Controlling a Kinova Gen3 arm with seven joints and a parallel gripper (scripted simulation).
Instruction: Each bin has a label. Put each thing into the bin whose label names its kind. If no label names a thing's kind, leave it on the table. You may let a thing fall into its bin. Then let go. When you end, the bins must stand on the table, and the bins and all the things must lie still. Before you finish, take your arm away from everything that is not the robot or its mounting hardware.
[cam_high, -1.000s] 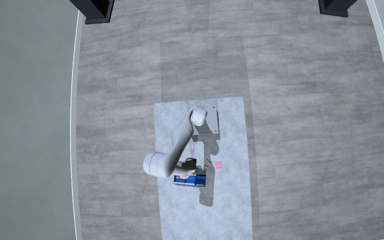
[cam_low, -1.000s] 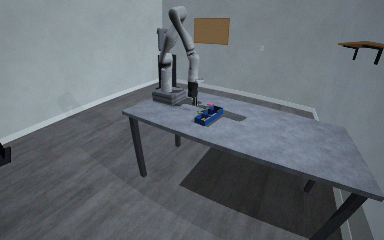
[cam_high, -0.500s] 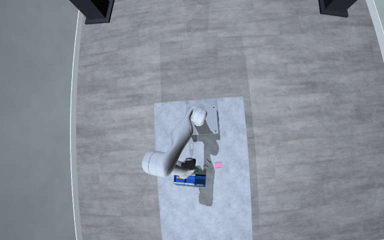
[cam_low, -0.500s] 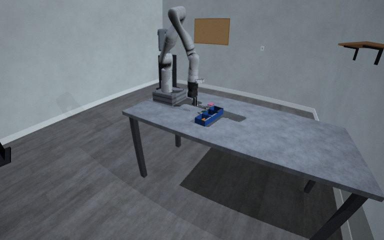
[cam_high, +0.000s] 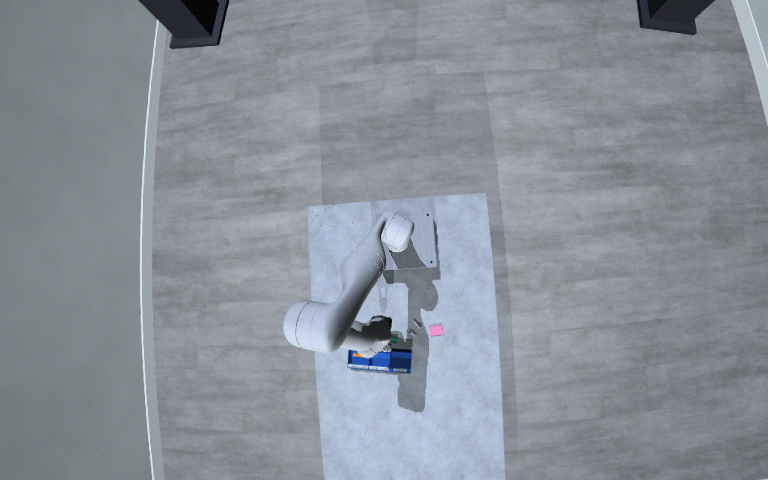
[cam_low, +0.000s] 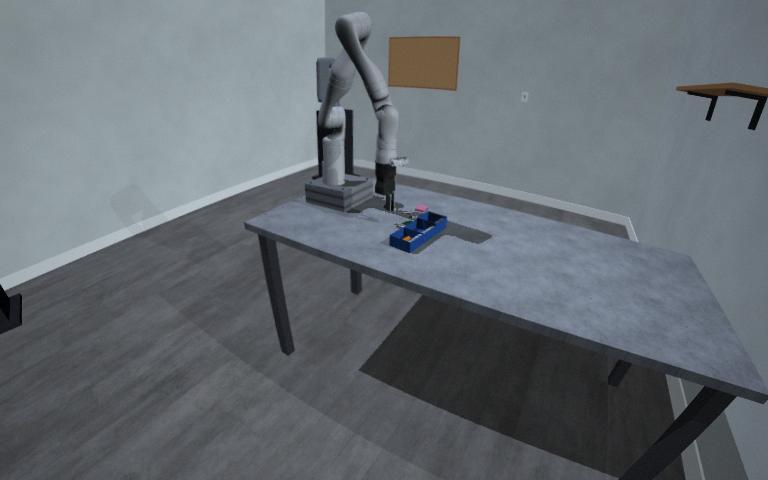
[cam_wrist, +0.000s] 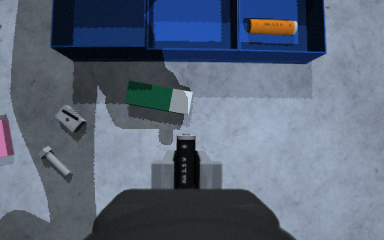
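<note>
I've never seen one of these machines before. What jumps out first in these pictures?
The tall white jointed arm bends down over the grey table, its claw shut on a small black battery. Just beyond sits a bright blue three-part bin with an orange battery in its right compartment. A green-and-white eraser lies on the table between claw and bin.

1. In the wrist view we see only the upper part of the black battery (cam_wrist: 186, 160); the rest sits behind the gripper (cam_wrist: 186, 172) body.
2. The pink item (cam_wrist: 5, 138) is cut by the left edge.
3. We cannot read the bin (cam_wrist: 310, 30) labels anywhere.
4. From above, the arm (cam_high: 339, 300) covers part of the bin.
</note>
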